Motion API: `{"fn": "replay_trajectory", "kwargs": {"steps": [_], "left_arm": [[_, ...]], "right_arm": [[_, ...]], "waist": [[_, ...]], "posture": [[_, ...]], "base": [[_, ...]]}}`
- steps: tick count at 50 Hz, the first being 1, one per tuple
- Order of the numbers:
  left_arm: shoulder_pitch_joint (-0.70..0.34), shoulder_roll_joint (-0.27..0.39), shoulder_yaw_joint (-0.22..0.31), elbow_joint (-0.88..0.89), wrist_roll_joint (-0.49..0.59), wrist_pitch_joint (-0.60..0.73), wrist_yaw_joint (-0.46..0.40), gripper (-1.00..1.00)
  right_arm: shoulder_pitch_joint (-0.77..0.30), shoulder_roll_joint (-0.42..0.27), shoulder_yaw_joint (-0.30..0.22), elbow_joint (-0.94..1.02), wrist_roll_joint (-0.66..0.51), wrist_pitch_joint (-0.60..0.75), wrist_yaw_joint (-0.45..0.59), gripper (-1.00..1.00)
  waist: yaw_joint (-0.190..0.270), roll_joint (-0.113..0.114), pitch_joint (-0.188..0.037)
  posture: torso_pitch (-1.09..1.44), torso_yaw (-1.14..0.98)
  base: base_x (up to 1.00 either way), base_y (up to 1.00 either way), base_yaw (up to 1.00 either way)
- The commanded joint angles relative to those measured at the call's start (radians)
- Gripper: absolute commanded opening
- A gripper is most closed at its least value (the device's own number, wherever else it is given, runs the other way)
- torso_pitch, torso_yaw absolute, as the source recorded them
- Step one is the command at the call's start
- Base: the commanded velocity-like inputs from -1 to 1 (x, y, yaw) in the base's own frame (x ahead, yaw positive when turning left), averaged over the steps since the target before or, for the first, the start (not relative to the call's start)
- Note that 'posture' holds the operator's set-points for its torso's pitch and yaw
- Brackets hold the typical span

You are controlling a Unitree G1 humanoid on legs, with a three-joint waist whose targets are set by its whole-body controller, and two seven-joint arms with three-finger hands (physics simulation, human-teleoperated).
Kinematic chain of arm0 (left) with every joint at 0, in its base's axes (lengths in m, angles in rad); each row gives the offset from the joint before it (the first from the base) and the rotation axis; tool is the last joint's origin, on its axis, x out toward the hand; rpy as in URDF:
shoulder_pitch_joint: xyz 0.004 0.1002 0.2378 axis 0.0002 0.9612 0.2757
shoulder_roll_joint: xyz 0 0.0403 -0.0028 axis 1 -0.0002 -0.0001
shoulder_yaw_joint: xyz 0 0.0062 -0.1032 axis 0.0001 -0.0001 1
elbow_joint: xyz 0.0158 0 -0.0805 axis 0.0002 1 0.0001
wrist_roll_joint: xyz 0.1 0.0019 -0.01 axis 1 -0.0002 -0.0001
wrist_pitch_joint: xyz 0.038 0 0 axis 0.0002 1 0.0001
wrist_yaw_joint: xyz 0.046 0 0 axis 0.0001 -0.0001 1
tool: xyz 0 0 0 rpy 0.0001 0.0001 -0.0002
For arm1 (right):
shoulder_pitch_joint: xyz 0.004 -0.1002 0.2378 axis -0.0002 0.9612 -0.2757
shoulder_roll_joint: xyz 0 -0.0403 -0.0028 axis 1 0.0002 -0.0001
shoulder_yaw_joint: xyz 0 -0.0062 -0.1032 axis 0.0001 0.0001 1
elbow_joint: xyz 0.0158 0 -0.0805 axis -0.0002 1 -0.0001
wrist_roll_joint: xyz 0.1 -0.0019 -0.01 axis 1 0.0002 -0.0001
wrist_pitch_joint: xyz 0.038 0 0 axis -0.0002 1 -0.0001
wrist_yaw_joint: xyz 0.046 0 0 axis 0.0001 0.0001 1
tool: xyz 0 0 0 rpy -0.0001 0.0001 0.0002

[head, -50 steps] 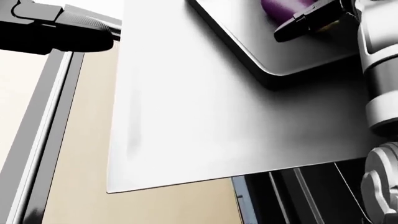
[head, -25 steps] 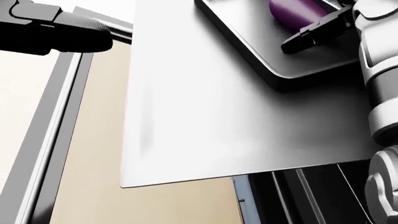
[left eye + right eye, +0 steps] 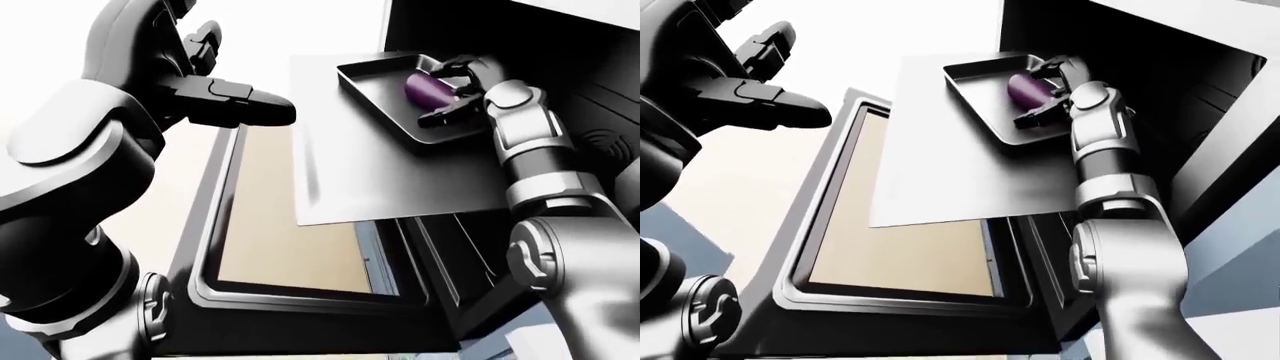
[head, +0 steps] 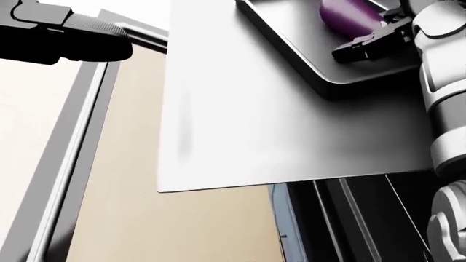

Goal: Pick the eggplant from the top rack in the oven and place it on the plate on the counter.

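The purple eggplant (image 3: 426,88) lies in a dark baking tray (image 3: 375,84) on the pulled-out flat grey rack (image 3: 380,172) of the oven, upper right in the left-eye view. My right hand (image 3: 447,93) reaches into the tray. Its fingers (image 3: 458,67) stand over the eggplant's far side and its thumb (image 3: 442,117) just below it. The hand looks open around it, and the eggplant rests in the tray. My left hand (image 3: 235,101) is raised at upper left, open and empty, away from the oven. The plate is not in view.
The oven door (image 3: 285,225) hangs open below the rack, its tan glass facing up. The dark oven cavity (image 3: 1180,90) stands behind the tray at upper right. My right forearm (image 3: 1102,161) runs up along the rack's right edge.
The whole head picture has shifted a little to the right, so the camera moved. My right thumb now sits slightly lower, clear of the eggplant's lower edge. The left hand has not moved.
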Motion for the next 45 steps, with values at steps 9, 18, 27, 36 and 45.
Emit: {"fn": "replay_trajectory", "kwargs": {"steps": [9, 18, 27, 36, 45], "left_arm": [[-0.025, 0.009, 0.013, -0.013, 0.000, -0.028, 0.007, 1.00], [-0.025, 0.010, 0.011, -0.010, 0.002, -0.034, 0.006, 1.00], [-0.025, 0.009, 0.013, -0.013, -0.001, -0.034, 0.010, 1.00], [-0.035, 0.008, 0.012, -0.014, -0.007, -0.029, 0.017, 1.00], [-0.024, 0.013, 0.011, -0.011, -0.010, -0.042, 0.014, 1.00]], "right_arm": [[0.026, -0.008, 0.016, 0.036, -0.048, 0.031, -0.013, -0.05], [0.064, 0.005, 0.053, 0.048, -0.105, -0.003, -0.033, -0.15], [0.090, 0.032, 0.059, 0.061, -0.164, -0.051, -0.061, -0.47], [0.064, 0.031, 0.038, 0.020, -0.153, -0.069, -0.056, -0.69], [0.016, 0.039, 0.028, -0.022, -0.112, -0.070, -0.046, -0.81]], "waist": [[0.000, 0.006, -0.009], [0.000, 0.007, -0.017], [-0.006, 0.007, -0.023], [-0.005, 0.006, -0.024], [-0.010, 0.011, -0.022]], "posture": [[0.00, 0.00], [0.00, 0.00], [0.00, 0.00], [0.00, 0.00], [0.00, 0.00]], "base": [[0.00, 0.00, 0.00], [0.00, 0.00, 0.00], [0.00, 0.00, 0.00], [0.00, 0.00, 0.00], [0.00, 0.00, 0.00]]}}
